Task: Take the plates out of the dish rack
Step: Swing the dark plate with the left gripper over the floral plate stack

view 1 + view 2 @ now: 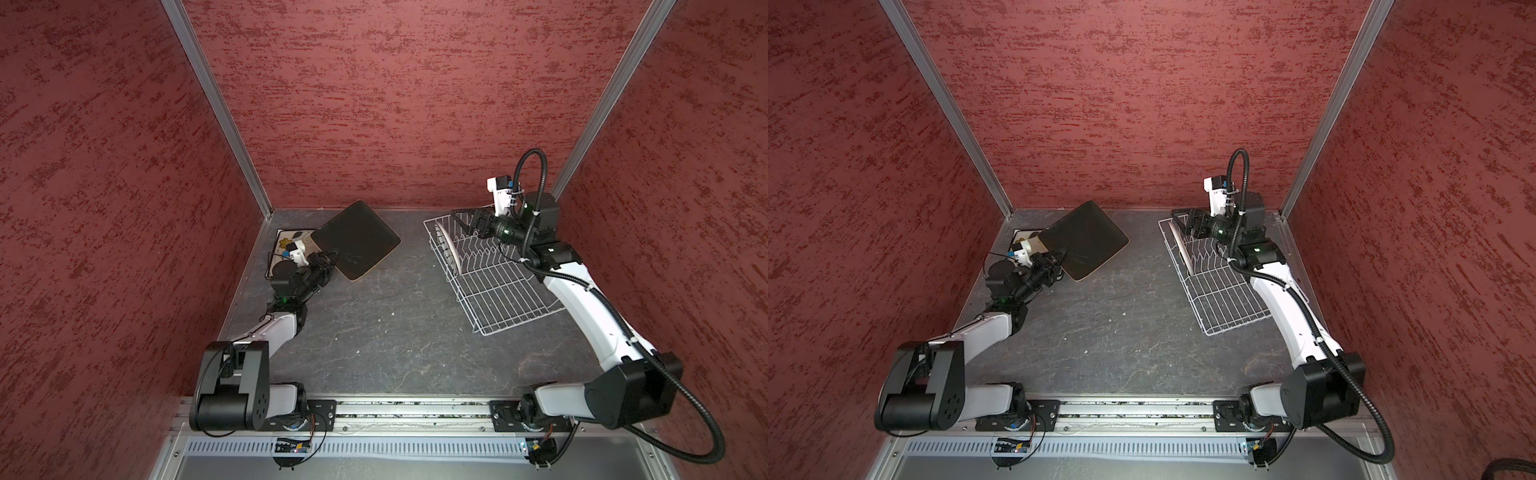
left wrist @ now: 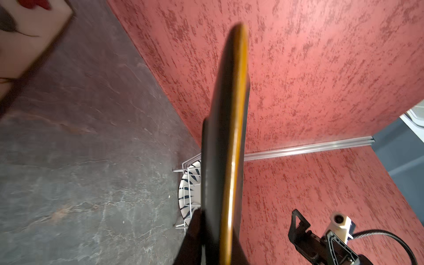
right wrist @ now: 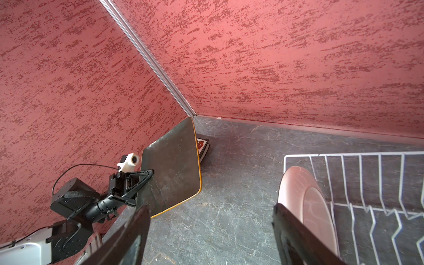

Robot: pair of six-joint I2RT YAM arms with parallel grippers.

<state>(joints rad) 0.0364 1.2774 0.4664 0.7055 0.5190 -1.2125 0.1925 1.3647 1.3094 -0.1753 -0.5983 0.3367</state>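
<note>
The glossy black plate (image 1: 356,239) is gripped at its lower left edge by the left pincer (image 1: 329,261) and is held tilted over the tabletop (image 1: 374,332), left of centre in both top views. Partly covered by it, in the upper left corner of the tabletop, the floral plate (image 1: 287,242) is seen lying flat. The round streaked plate (image 1: 451,249) is stood on edge at the upper end of the dish rack (image 1: 498,291), right of centre. The right pincer (image 1: 464,221) is held wide open just beside it.
</note>
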